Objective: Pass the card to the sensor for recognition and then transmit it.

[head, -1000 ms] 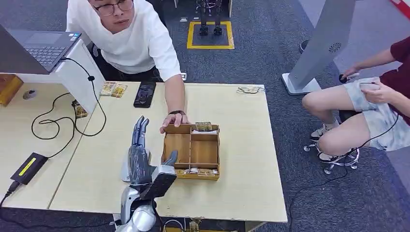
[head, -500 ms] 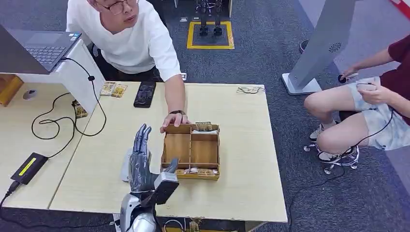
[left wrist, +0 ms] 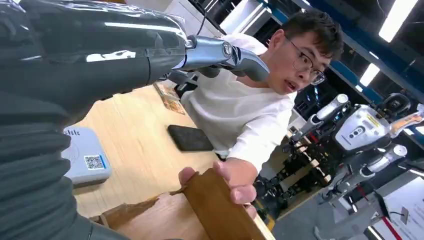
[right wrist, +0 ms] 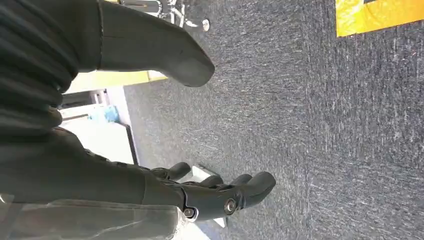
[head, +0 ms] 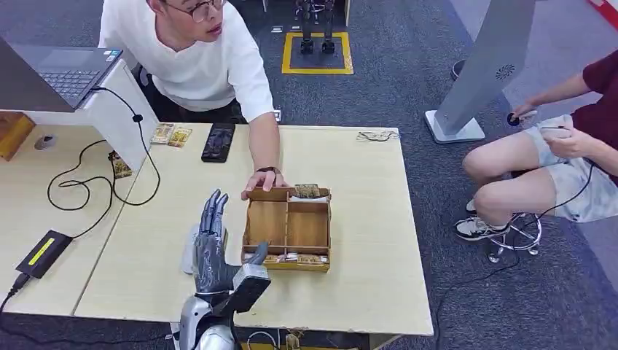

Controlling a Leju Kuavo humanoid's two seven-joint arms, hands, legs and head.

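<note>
At far left on the pale wooden table [head: 350,211], a laptop [head: 62,73] sits on a white stand, its screen cut off by the frame edge, with a black cable [head: 87,182] looping down to a black adapter with a yellow label [head: 42,253] near the front edge. Bare tabletop lies between that cable and the robot's left hand [head: 211,244], which hovers with its fingers straight and apart, holding nothing, thumb pointing toward the tray. Beneath it lies the white sensor pad [head: 189,250] (mostly hidden by the hand from above; the wrist view shows its top with a small QR label [left wrist: 85,160]). Just beside the hand stands the wooden divided tray [head: 288,227], its near slot holding cards [head: 295,258] and its far slot another card [head: 307,191]; how many cards there are cannot be made out. A person in a white shirt [head: 193,62] leans over the far edge, one hand [head: 261,181] resting on the tray's far left corner. A black phone [head: 218,141] and two small packets [head: 170,134] lie near the far edge, well apart from the tray. Right of the tray the table runs bare to its edge. Beyond it, over grey carpet, a seated person [head: 561,160] is cut off at the frame's right. The right hand [right wrist: 220,192] hangs over the carpet, fingers open and extended, holding nothing.
</note>
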